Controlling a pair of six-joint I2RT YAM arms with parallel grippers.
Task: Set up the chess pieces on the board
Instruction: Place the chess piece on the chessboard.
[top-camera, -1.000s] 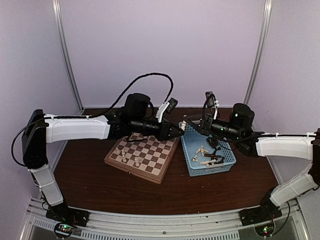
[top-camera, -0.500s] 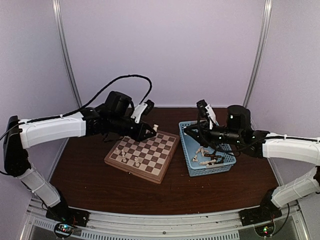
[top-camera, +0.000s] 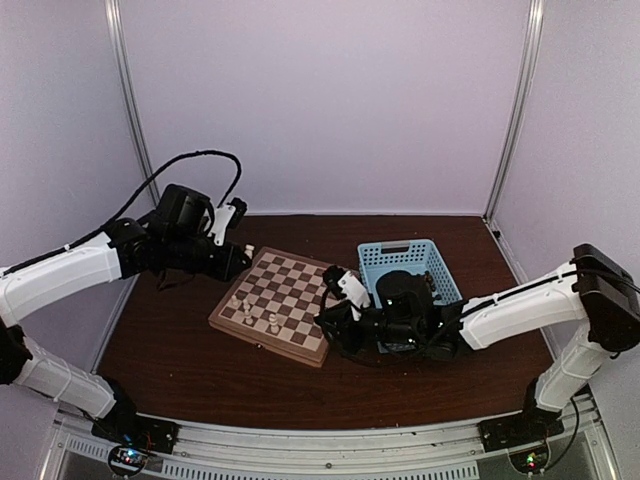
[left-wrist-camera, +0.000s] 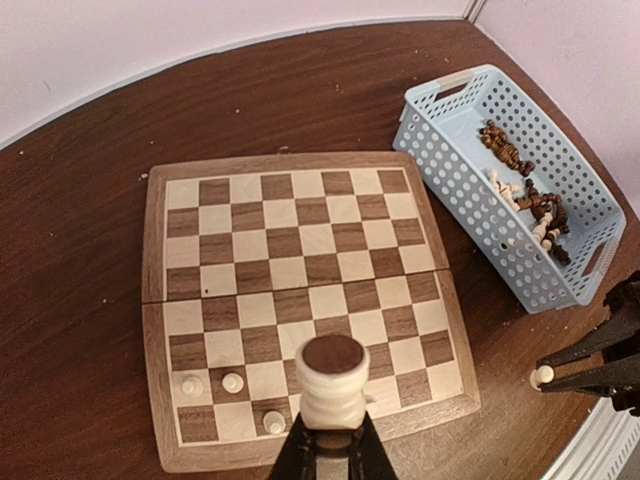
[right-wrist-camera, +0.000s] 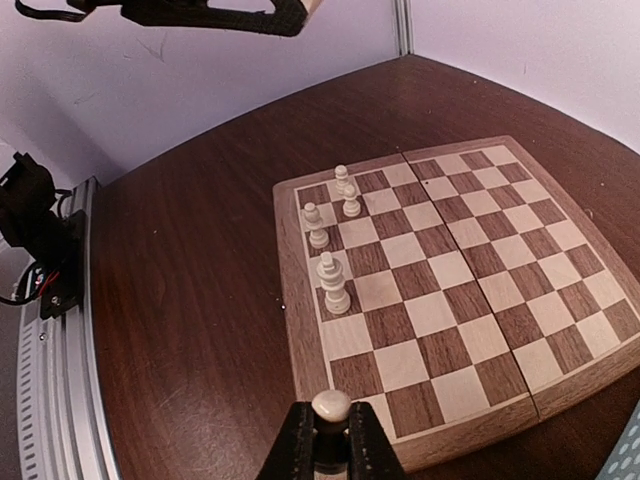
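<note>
The left gripper (left-wrist-camera: 332, 440) is clenching a cream piece (left-wrist-camera: 332, 385). Just past it the board (left-wrist-camera: 300, 270) is lying flat, and the blue basket (left-wrist-camera: 470, 190) is sitting farther off to its right. The right gripper (right-wrist-camera: 331, 432) is pinching a cream pawn (right-wrist-camera: 331, 404) at the board's near rim, with four cream pieces (right-wrist-camera: 333, 285) standing farther ahead.

white arm shells (top-camera: 60, 275), black joints (top-camera: 185, 210), slim black left claw (left-wrist-camera: 331, 445), looping black cable (top-camera: 192, 154)

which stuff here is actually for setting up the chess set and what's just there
For the job: chessboard; cream pieces standing on it; cream piece in left gripper; cream pawn in right gripper; blue basket of loose pieces.
Just there: black cable, front rail, table.
</note>
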